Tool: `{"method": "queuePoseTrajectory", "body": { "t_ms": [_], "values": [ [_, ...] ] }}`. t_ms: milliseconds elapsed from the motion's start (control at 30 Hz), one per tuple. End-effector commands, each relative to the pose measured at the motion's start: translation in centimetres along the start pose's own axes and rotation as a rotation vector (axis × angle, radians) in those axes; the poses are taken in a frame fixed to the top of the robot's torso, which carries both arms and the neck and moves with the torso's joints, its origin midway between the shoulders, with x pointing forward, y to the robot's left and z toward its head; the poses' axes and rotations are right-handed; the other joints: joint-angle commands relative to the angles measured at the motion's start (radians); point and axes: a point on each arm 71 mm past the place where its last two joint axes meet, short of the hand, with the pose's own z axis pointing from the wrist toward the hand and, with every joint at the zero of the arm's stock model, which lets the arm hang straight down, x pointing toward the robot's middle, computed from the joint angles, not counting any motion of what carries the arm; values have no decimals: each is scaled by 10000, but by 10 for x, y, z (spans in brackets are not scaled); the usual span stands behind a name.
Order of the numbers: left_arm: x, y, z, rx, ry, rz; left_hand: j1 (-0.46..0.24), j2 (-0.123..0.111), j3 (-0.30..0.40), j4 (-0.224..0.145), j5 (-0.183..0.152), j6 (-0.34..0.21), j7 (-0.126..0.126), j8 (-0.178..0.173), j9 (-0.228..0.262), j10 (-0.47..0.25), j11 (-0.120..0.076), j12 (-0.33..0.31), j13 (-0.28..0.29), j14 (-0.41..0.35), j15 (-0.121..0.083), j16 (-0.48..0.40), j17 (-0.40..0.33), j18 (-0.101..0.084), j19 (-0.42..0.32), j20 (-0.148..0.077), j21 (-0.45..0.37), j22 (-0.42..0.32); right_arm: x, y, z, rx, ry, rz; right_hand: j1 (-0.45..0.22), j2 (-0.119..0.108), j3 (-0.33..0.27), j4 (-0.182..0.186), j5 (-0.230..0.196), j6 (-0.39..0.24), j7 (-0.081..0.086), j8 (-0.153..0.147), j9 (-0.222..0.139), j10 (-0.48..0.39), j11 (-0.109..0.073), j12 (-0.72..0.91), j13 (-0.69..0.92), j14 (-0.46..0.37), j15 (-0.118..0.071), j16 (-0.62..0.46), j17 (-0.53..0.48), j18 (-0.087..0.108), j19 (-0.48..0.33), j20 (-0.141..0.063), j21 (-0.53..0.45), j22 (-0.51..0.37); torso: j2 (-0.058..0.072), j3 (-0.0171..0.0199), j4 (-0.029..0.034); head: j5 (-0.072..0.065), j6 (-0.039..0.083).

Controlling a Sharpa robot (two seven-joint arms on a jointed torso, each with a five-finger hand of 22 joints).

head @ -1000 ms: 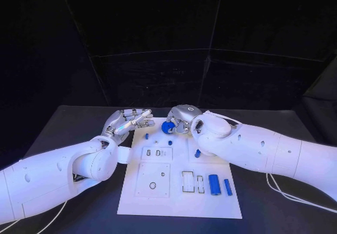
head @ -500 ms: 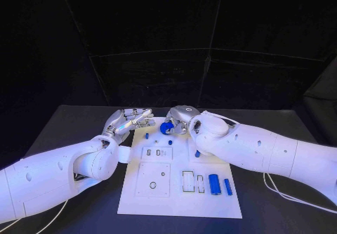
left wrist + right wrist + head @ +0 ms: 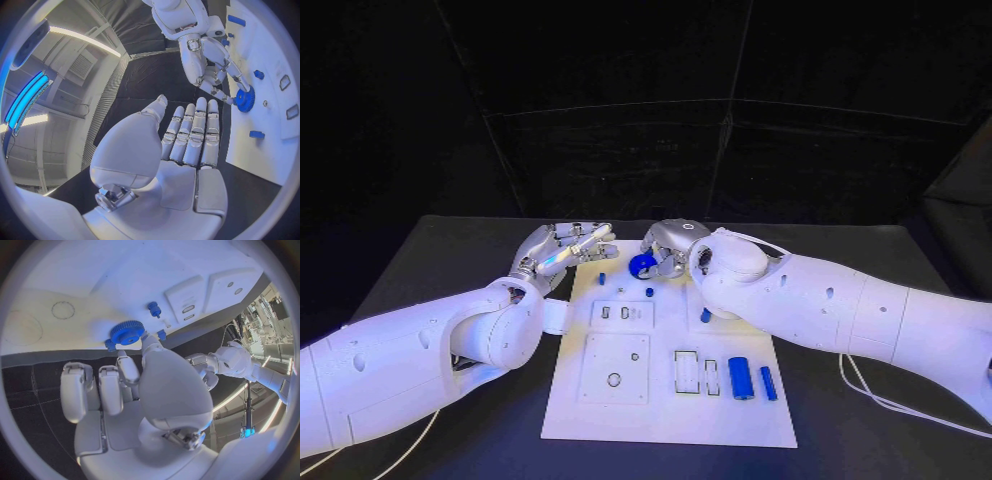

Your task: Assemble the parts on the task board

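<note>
The white task board [image 3: 668, 400] lies in the middle of the table. At its far end my right hand [image 3: 674, 244] pinches a blue gear [image 3: 643, 264] with its fingertips and holds it low over the board; the right wrist view shows the gear [image 3: 127, 332] at the tips of the right hand [image 3: 144, 390]. My left hand [image 3: 567, 248] hovers beside the board's far left corner, fingers straight and together, holding nothing. In the left wrist view the left hand [image 3: 184, 150] faces the gear [image 3: 244, 100] and the right hand [image 3: 212, 65].
Small blue pegs [image 3: 602, 279] [image 3: 649, 292] stand near the gear, and another blue piece [image 3: 705, 314] sits by my right forearm. Two blue cylinders [image 3: 740, 378] [image 3: 767, 383] lie beside rectangular slots [image 3: 687, 372] at the board's near right. Black table [image 3: 430, 270] surrounds the board.
My right hand has shifted the gear slightly left and lower toward the board. The left hand has barely moved.
</note>
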Motion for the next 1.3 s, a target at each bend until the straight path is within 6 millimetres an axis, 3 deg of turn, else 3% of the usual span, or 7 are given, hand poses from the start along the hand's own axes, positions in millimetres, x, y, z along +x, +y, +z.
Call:
{"method": "queuePoseTrajectory", "body": {
  "t_ms": [33,333,667,833,1000,1133,1300],
  "values": [
    [1,-2,0,79,106,-48,54,64,3,-78,57,-71,81,-61,-4,-78,-3,-56,-6,5,19,-52,-9,61,63,-2,-54,-9,0,-1,-1,60,137,30,-131,-3,-15,93,-30,118,2,-9,26,4,45,3,30,699,67,19,1092,-49,4,103,50,1223,0,2,-5,7,9],
    [-4,-2,-1,93,13,0,53,65,7,-83,57,-72,80,-62,-4,-78,-3,-58,-6,6,19,-54,-9,61,63,-2,-56,-11,-21,-23,-27,-588,-1717,1646,35,82,21,73,349,399,-50,46,60,81,-4,128,170,691,32,3,1064,-52,21,88,62,1249,-21,24,-70,18,91],
    [-8,-3,-2,125,-81,49,53,65,10,-87,57,-71,79,-62,-3,-77,-4,-59,-6,7,19,-55,-9,61,63,-2,-58,-13,-33,-99,-75,-687,-1291,4162,753,-9,71,-492,379,642,-114,106,74,4,-69,74,175,634,-26,-122,853,36,-275,34,-117,881,-49,70,-341,28,240],
    [-10,-3,-1,145,-117,70,53,65,10,-87,57,-71,79,-62,-3,-77,-4,-59,-6,7,19,-55,-9,61,63,-2,-58,-13,-35,-127,-86,-415,-1410,4316,882,-88,30,-623,406,596,-109,69,55,-54,-69,-6,114,621,-31,-156,797,53,-338,24,-158,802,-35,150,-458,87,292],
    [-10,-3,0,160,-130,80,53,65,10,-87,57,-71,79,-62,-3,-77,-4,-59,-6,7,19,-55,-9,61,63,-2,-58,-13,-33,-151,-95,37,-1489,4257,931,-99,18,-671,433,556,-102,46,45,-74,-65,-36,92,621,-29,-160,797,58,-354,23,-169,782,-23,201,-470,35,296],
    [-11,-2,0,165,-144,89,53,65,10,-87,57,-71,79,-62,-3,-77,-4,-59,-6,7,19,-55,-9,61,63,-2,-58,-13,-30,-169,-101,431,-1441,4172,941,-103,14,-682,438,545,-100,40,42,-78,-63,-41,89,622,-29,-158,804,58,-355,23,-170,781,-27,193,-453,-15,266],
    [-12,-1,2,164,-167,104,53,65,10,-87,57,-71,79,-62,-3,-77,-4,-59,-6,7,19,-55,-9,61,63,-2,-58,-13,-21,-179,-105,571,-1201,4162,952,-107,9,-695,443,534,-98,35,40,-83,-61,-47,85,621,-28,-161,800,65,-377,23,-184,753,-13,191,-471,104,235]
  ]
}}
